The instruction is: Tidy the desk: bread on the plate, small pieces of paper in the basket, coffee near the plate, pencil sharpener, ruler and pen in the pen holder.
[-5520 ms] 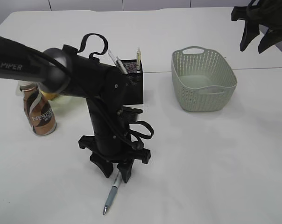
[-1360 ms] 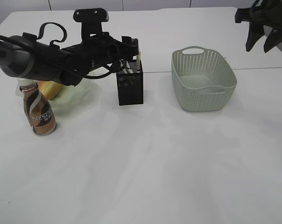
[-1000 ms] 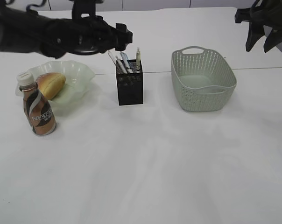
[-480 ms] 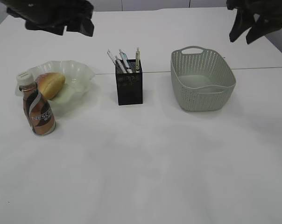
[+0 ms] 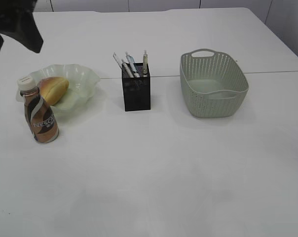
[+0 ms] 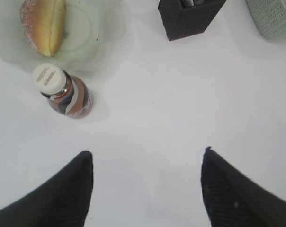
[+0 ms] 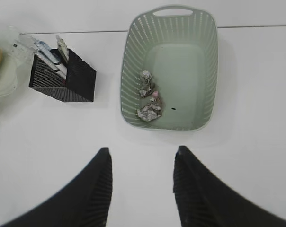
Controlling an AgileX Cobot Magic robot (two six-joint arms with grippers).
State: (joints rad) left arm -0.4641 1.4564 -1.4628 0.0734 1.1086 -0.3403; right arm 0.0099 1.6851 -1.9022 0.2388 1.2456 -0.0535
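The bread (image 5: 54,89) lies on the pale-green plate (image 5: 85,78); both also show in the left wrist view, the bread (image 6: 44,23) on the plate (image 6: 93,33). The coffee bottle (image 5: 40,117) stands upright in front of the plate, also in the left wrist view (image 6: 67,92). The black pen holder (image 5: 137,93) holds several pens and the ruler. Two paper wads (image 7: 148,97) lie inside the green basket (image 7: 132,61), seen in the right wrist view. My left gripper (image 6: 147,156) is open and empty, high above the desk, at the far left edge of the exterior view (image 5: 16,29). My right gripper (image 7: 143,156) is open and empty, out of the exterior view.
The white desk (image 5: 159,177) has a seam line running across behind the holder and basket. The pen holder also shows in the right wrist view (image 7: 62,78) left of the basket.
My left arm lifted the pen to the pen holder, let it go there, then drew back up and to the far left. My right gripper left the exterior view at top right.
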